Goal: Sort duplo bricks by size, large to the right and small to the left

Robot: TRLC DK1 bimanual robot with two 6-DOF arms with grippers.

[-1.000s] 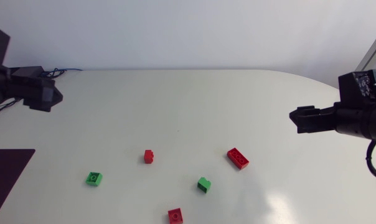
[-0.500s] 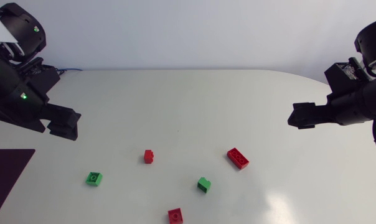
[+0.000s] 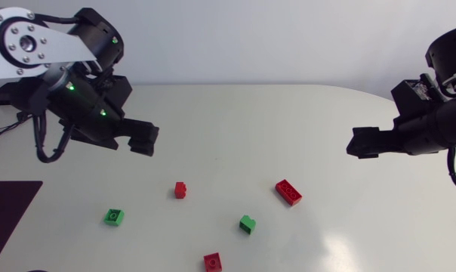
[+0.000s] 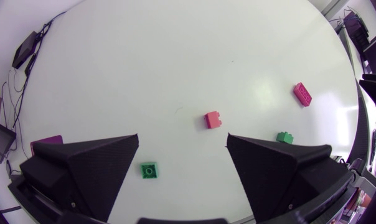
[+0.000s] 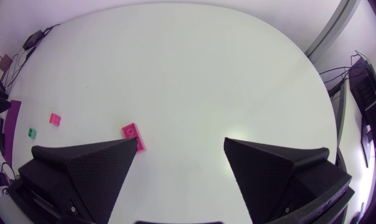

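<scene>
On the white oval table [image 3: 235,128], closest to the near edge, lies a small square red plastic duplo brick [image 3: 212,261], a little left of centre. Farther in and to its right sits a small green plastic duplo brick [image 3: 248,224] [image 4: 284,137], turned at a slant. Well to the left, at about the same depth, lies a second small green brick, flat and square [image 3: 113,217] [image 4: 149,170]. Left of that one, a dark purple mat [image 3: 9,211] [image 4: 46,142] covers the table's near left corner.

Next in depth come two red pieces, well apart. A long red plastic duplo brick [image 3: 288,192] [image 4: 302,94] [image 5: 132,135], the only large one, lies diagonally right of centre. A small upright red brick [image 3: 180,190] [image 4: 212,119] stands left of centre. None of the five bricks touches another, and they are all spread across the near middle of the table.

Beyond the bricks, both arms hang over the table and hold nothing. The left gripper [image 3: 143,137] [image 4: 182,140] is above the table, far and left of the small upright red brick. Its wedge fingers are spread wide; in its wrist view the flat green brick and the upright red brick show in the gap between them. The right gripper [image 3: 362,143] [image 5: 180,142] is at the right side, far and right of the long red brick. Its fingers are also spread wide, with bare table between them. In its wrist view the long red brick appears just beside one fingertip.
</scene>
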